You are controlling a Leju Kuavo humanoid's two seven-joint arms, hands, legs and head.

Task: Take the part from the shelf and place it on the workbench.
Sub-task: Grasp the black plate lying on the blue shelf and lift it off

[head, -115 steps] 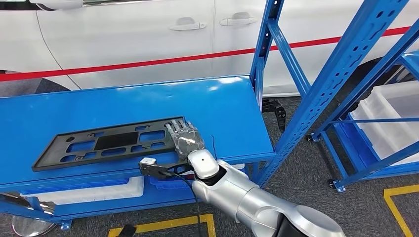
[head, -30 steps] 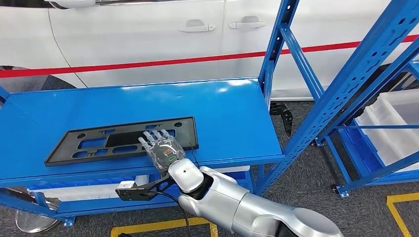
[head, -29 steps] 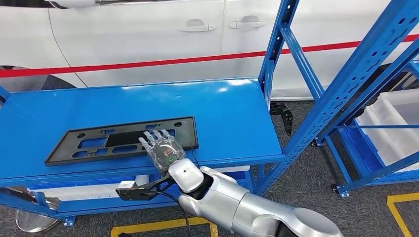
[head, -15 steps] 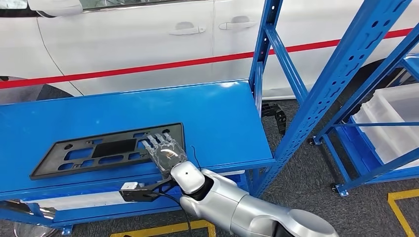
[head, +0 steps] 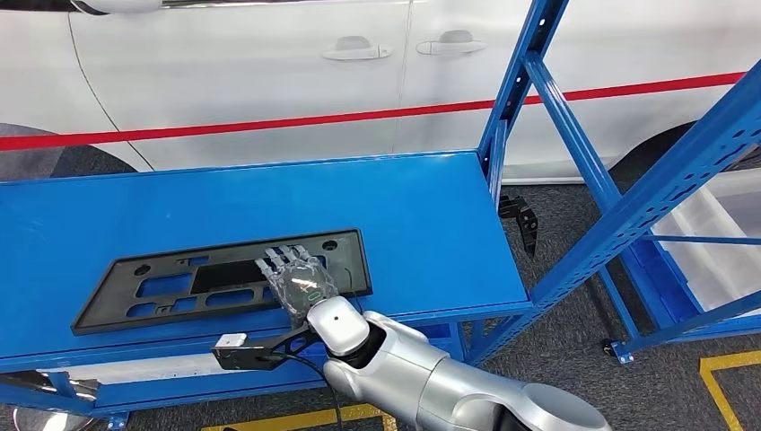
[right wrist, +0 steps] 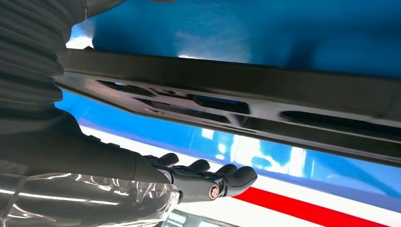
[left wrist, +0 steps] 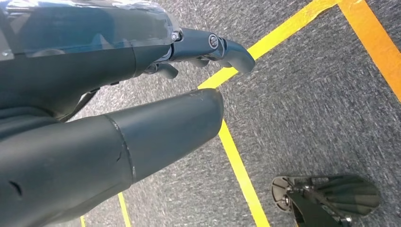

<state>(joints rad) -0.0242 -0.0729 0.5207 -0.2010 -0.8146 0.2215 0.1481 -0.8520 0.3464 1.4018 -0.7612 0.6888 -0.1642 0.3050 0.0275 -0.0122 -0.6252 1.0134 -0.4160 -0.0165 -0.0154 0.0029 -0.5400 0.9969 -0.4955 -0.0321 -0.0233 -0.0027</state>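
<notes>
The part is a flat black plastic frame (head: 179, 285) with several cut-outs, lying flat on the blue workbench (head: 269, 202) near its front edge. My right hand (head: 296, 280) hovers over the frame's right portion, fingers stretched out and apart, holding nothing. In the right wrist view the frame (right wrist: 236, 90) runs across the picture, and the dark fingers (right wrist: 222, 179) of the right hand (right wrist: 142, 175) stand off it with a gap between. My left hand (left wrist: 142, 94) hangs over the grey floor with nothing in it, fingers (left wrist: 213, 45) loosely extended.
A white car (head: 269, 54) with a red stripe stands right behind the workbench. Blue shelf uprights (head: 628, 197) rise at the right, with a white bin (head: 718, 242) behind them. Yellow tape (head: 727, 368) marks the grey floor. A lower shelf runs under the workbench.
The camera has swayed, shifting the whole picture. Since 3.8 s ago my right hand moved from the frame's right end to above its right portion; it is still moving.
</notes>
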